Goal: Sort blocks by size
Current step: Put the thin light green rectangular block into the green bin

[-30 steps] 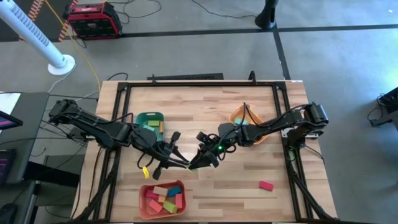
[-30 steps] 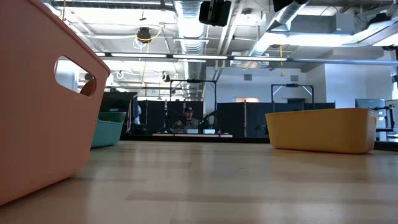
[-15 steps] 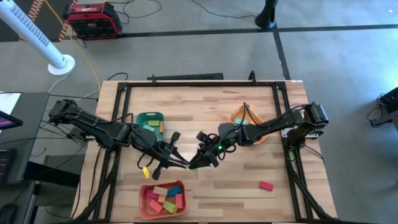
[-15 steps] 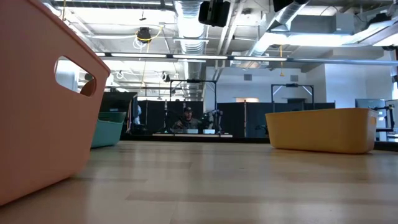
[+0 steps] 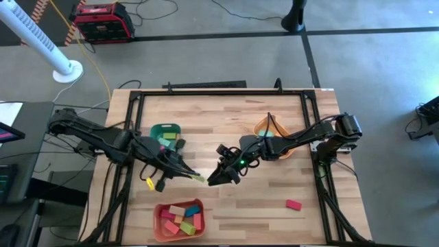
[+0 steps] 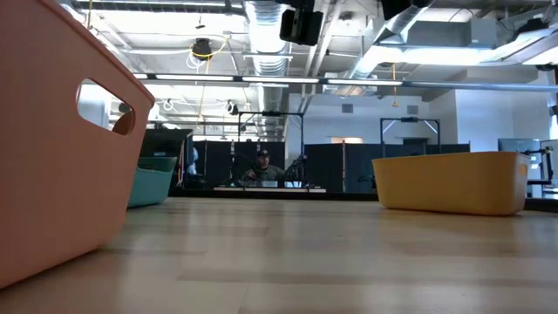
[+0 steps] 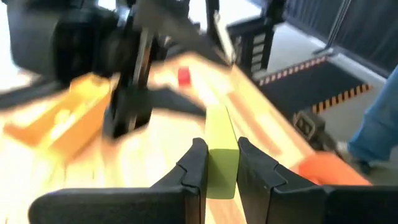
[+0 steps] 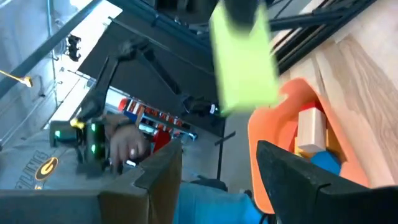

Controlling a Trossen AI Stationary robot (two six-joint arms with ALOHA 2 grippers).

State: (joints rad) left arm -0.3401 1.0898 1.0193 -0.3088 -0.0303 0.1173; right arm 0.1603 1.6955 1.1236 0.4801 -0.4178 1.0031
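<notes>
Change: since a second ago the left gripper [image 5: 195, 178] has been drawn back from the right gripper [image 5: 214, 180] towards the green tray [image 5: 156, 130], with the lime-green bar [image 5: 198, 178] carried along; the right jaws have been spread.
Surface: a pale wooden table [image 5: 226, 116] is seen inside a black frame, on a grey floor.
Room: a white fan stand [image 5: 66, 71] and a red case [image 5: 103, 19] are seen beyond the table's far left corner; in the low view a person [image 6: 263, 167] is seated at desks far behind the table.
Green tray: yellow-green blocks are seen inside it, at the left edge of the table.
Yellow-orange tray [image 5: 263, 125]: it stands across the table from the green tray, partly covered by the right arm; something pale blue-green is seen inside it.
Salmon-red tray [image 5: 180, 219]: placed at the near edge, below the green tray; pink, green, orange and blue blocks [image 5: 184, 218] are piled in it.
Loose block: a pink-red block [image 5: 293, 204] lies alone on the table, well apart from the salmon-red tray.
Left jaws: clamped on one end of the lime-green bar [image 7: 221, 149], a long flat bar held off the table.
Right jaws: apart, close to the bar's free end, nothing held.
</notes>
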